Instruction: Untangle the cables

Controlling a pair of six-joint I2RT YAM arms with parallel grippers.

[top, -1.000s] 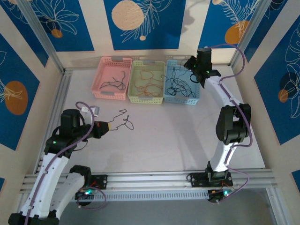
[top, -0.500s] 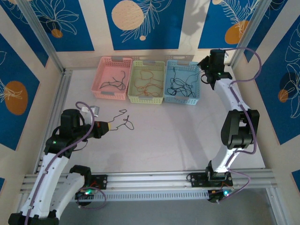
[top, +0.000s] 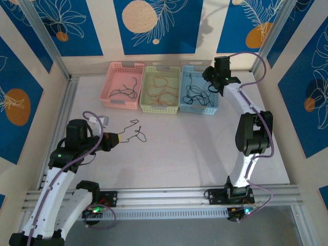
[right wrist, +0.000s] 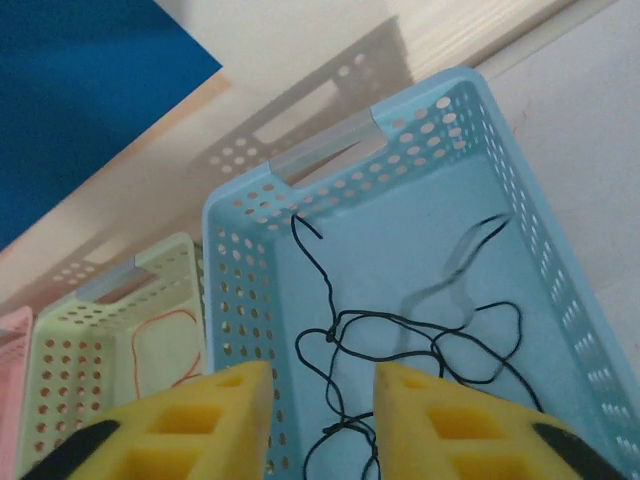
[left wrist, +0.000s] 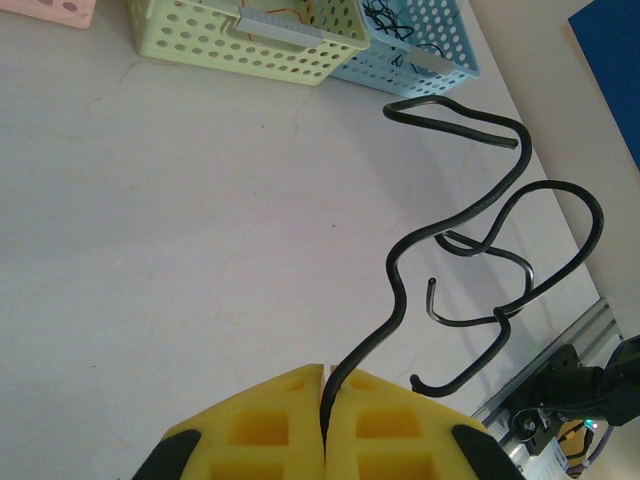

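A black cable (left wrist: 470, 240) curls in loops over the white table, and its near end is pinched in my left gripper (left wrist: 328, 400), which is shut on it. From above, this cable (top: 134, 132) lies to the right of the left gripper (top: 119, 138). Over the blue basket (right wrist: 250, 230) my right gripper (right wrist: 322, 385) hangs open, with nothing between its yellow fingers (right wrist: 225, 400). Tangled black cables (right wrist: 400, 340) lie on that basket's floor. Orange-red cables (top: 160, 91) lie in the green basket (top: 145, 106), and a dark cable (top: 125, 89) lies in the pink basket (top: 108, 100).
The three baskets stand side by side against the back wall. A small white and grey camera is mounted on the left arm's wrist. Metal rails (top: 169, 195) edge the table at the front and left.
The right arm swung out to the right, then came back over the blue basket, and its gripper opened. More black cable lies in the blue basket. The left gripper stayed put with its cable.
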